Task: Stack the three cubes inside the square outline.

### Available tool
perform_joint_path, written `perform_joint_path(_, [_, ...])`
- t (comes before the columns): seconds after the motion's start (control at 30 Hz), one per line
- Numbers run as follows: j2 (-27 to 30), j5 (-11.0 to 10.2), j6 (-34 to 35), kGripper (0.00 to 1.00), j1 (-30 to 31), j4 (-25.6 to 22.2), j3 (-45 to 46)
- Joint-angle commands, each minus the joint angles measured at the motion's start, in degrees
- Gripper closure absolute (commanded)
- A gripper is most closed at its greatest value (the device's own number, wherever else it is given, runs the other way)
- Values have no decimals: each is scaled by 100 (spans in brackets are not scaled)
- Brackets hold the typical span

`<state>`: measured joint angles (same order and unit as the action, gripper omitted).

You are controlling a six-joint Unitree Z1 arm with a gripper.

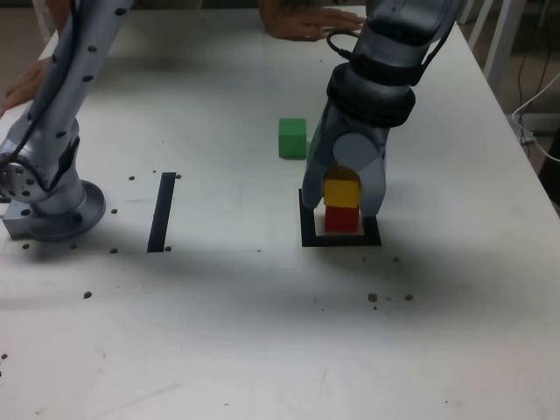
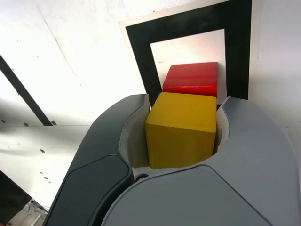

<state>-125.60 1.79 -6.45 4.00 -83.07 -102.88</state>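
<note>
White table (image 1: 262, 332): jaws clamp yellow cube (image 1: 341, 192) above red cube (image 1: 342, 219), square outline (image 1: 308, 234).

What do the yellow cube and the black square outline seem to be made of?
Yellow cube: probably painted wood or foam; matte, even colour, no shine, softly rounded edges. Square outline: it looks like black print or tape on a flat white sheet, with a thin pale border around it.

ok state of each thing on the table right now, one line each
gripper: shut on the yellow cube
yellow cube: held between the jaws, over the red cube; contact unclear
red cube: resting inside the square outline
green cube: loose on the table, outside the outline, not stacked
square outline: flat on the table, holds the red cube
black strip: flat on the table, nothing on it
</note>
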Motion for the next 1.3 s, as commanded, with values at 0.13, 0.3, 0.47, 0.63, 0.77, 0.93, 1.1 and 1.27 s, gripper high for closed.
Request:
perform_joint_path(0.13, [-55, 5, -95, 9, -50, 61, 44])
perform_joint_path(0.3, [-53, 5, -102, 3, -82, 61, 103])
perform_joint_path(0.47, [-16, -16, -109, 3, -132, 64, 179])
perform_joint_path(0.63, [204, -176, -106, 1, -199, 80, 237])
perform_joint_path(0.77, [509, -389, -68, 1, -260, 90, 276])
perform_joint_path(0.93, [810, -532, -49, 1, -365, 74, 348])
perform_joint_path(1.1, [1085, -649, -48, 1, -585, 35, 603])
perform_joint_path(1.27, [1293, -735, -101, 1, -947, 24, 975])
